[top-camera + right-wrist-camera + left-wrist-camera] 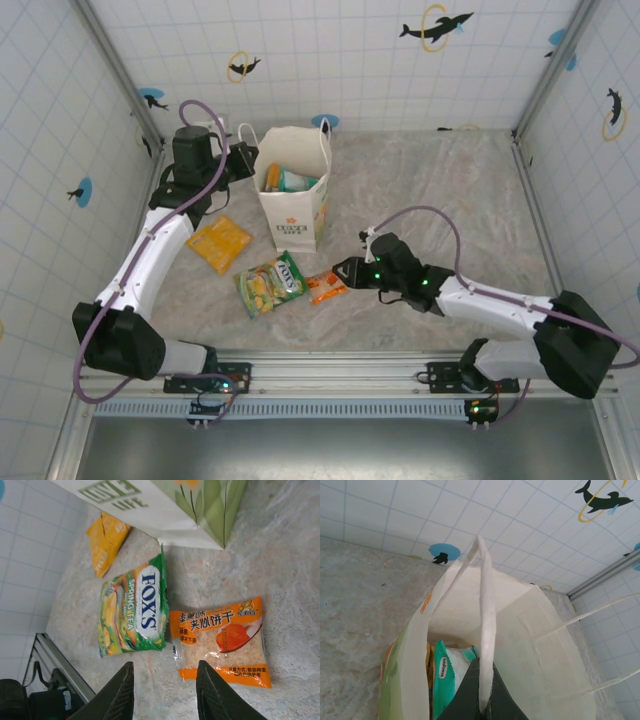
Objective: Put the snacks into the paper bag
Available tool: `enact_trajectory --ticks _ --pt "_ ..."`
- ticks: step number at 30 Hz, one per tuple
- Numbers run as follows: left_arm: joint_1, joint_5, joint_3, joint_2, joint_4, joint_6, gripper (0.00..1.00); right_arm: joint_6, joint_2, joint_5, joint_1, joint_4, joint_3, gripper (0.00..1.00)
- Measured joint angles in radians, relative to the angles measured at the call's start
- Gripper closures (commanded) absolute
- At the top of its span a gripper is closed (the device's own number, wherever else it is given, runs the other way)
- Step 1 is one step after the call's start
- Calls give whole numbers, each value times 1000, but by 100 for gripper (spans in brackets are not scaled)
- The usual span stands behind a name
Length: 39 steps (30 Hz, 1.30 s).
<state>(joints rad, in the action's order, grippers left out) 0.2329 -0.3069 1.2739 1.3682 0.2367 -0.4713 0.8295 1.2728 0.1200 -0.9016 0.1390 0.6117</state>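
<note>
The white paper bag (pixel 294 195) stands upright at the table's back centre, with a teal packet (pixel 447 672) and others inside. My left gripper (pixel 485 707) is shut on the bag's left handle, holding the mouth apart. Three snacks lie on the table: a yellow packet (pixel 219 243), a green packet (pixel 270 283) and an orange biscuit packet (pixel 326 287). My right gripper (pixel 343 272) hovers open just right of the orange biscuit packet (pixel 222 640), its fingers apart with bare table between them, the green packet (pixel 134 611) beyond.
Tiled walls enclose the table on three sides. A metal rail (pixel 340 375) runs along the near edge. Bare marbled table (pixel 450 190) extends right of the bag.
</note>
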Motion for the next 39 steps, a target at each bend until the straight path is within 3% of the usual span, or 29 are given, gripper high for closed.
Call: enact_trajectory --ticks 15,39 --pt "0 0 -4 -7 0 0 100 -12 437 96 -38 266 125 61" --pt "0 0 -4 -7 0 0 100 87 704 163 -41 551 214 65"
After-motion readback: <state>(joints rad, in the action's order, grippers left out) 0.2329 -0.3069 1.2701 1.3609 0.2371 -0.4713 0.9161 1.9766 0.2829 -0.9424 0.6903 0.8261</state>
